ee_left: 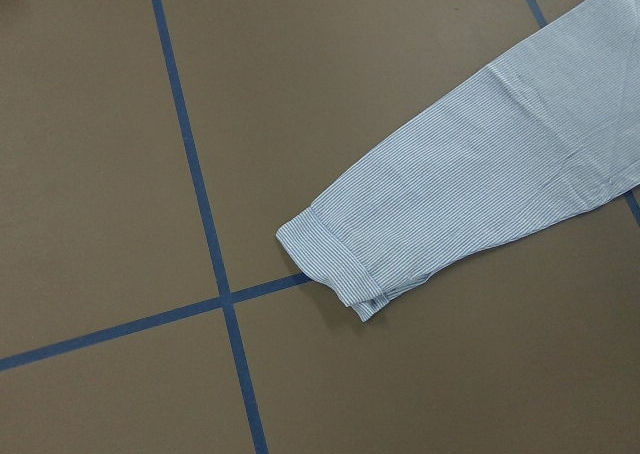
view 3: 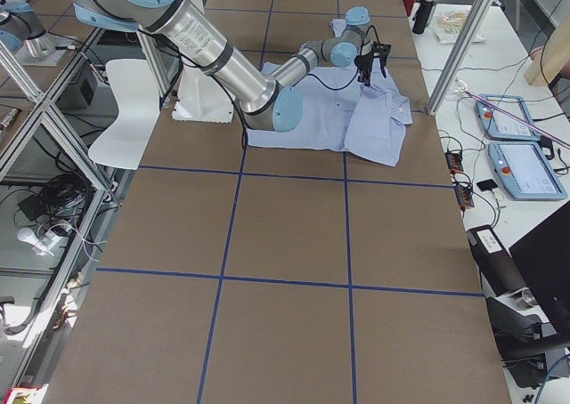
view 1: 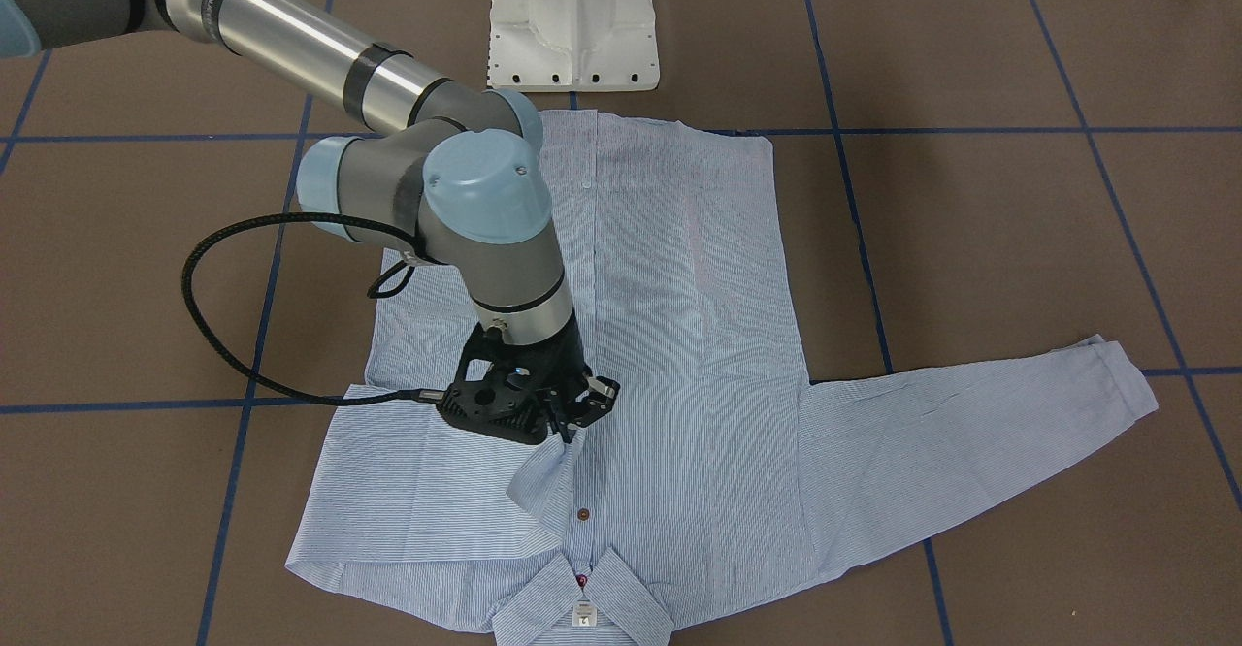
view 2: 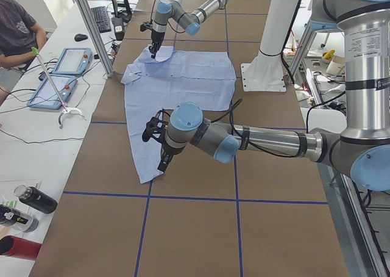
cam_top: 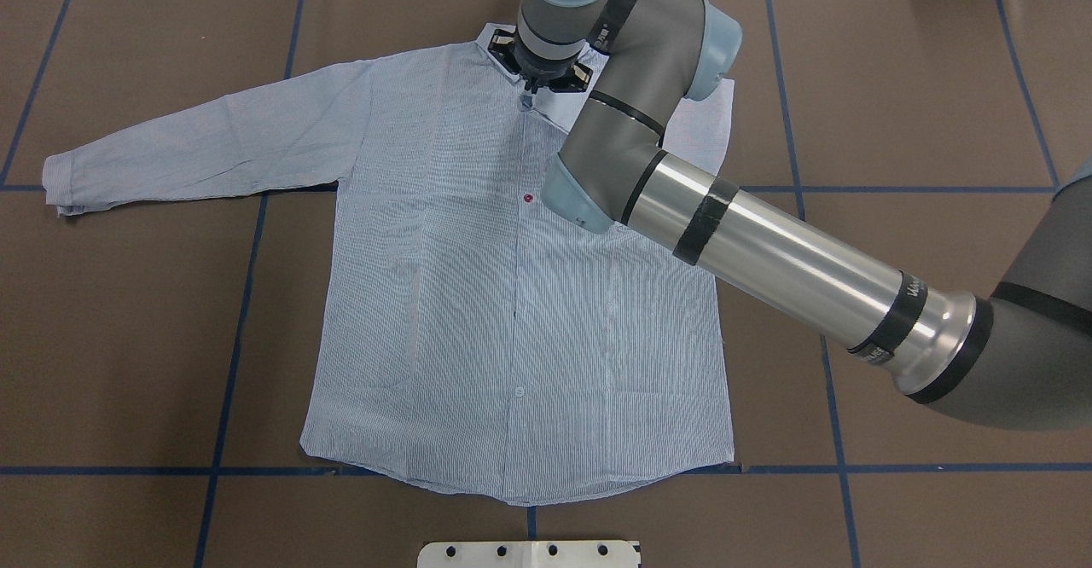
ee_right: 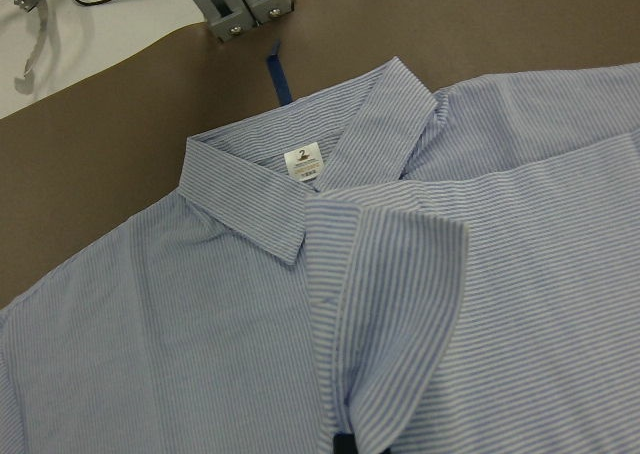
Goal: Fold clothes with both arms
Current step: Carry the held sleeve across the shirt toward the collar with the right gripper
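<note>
The pinstriped shirt (cam_top: 478,295) lies front up on the brown table, its collar (view 1: 582,607) at the far edge from the robot. Its right sleeve (cam_top: 205,146) is stretched out sideways; its left sleeve is folded in over the body. My right gripper (view 1: 572,420) is shut, pinching that folded sleeve's cuff (ee_right: 400,274) just below the collar, over the button line. My left gripper (view 2: 161,161) hangs above the outstretched sleeve's cuff (ee_left: 335,259); it shows only in the exterior left view, and it is open. No fingers show in the left wrist view.
The white pedestal base (view 1: 572,25) stands at the robot's edge, by the shirt's hem. Blue tape lines (cam_top: 247,295) grid the table. An operators' side table with tablets (view 2: 67,60) and bottles (view 2: 33,197) runs past the collar edge; a person (view 2: 15,24) sits there.
</note>
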Controlling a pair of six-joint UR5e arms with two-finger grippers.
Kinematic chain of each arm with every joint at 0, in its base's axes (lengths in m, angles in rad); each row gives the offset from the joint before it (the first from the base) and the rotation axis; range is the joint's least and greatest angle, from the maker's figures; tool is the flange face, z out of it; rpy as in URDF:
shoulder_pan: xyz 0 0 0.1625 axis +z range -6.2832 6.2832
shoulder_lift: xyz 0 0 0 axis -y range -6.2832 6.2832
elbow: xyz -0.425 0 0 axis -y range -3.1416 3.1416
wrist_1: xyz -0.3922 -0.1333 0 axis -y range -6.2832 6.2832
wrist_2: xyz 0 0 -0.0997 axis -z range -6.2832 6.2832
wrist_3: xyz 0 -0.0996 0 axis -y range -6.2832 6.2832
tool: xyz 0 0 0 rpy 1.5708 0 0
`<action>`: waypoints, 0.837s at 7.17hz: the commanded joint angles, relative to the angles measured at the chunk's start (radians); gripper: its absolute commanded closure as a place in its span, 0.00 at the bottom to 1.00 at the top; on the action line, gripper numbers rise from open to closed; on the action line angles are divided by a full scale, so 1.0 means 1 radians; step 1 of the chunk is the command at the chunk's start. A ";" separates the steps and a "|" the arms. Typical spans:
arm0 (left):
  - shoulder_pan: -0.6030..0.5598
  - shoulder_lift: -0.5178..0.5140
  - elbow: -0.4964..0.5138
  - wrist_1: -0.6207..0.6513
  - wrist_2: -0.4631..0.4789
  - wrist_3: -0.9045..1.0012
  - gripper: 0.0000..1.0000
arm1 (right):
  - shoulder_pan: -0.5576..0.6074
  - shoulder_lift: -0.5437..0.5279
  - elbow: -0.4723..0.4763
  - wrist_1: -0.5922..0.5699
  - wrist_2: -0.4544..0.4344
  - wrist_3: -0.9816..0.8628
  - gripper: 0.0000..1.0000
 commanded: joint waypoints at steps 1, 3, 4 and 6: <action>0.000 0.000 -0.003 0.000 0.000 -0.017 0.00 | -0.034 0.033 -0.026 0.005 -0.027 0.009 1.00; 0.000 0.000 -0.003 -0.002 0.000 -0.017 0.00 | -0.046 0.048 -0.084 0.090 -0.041 0.009 1.00; 0.000 0.002 -0.006 -0.002 0.000 -0.017 0.00 | -0.048 0.056 -0.089 0.097 -0.041 0.009 0.89; 0.000 0.002 -0.010 -0.002 0.000 -0.017 0.00 | -0.065 0.070 -0.092 0.103 -0.059 0.009 0.86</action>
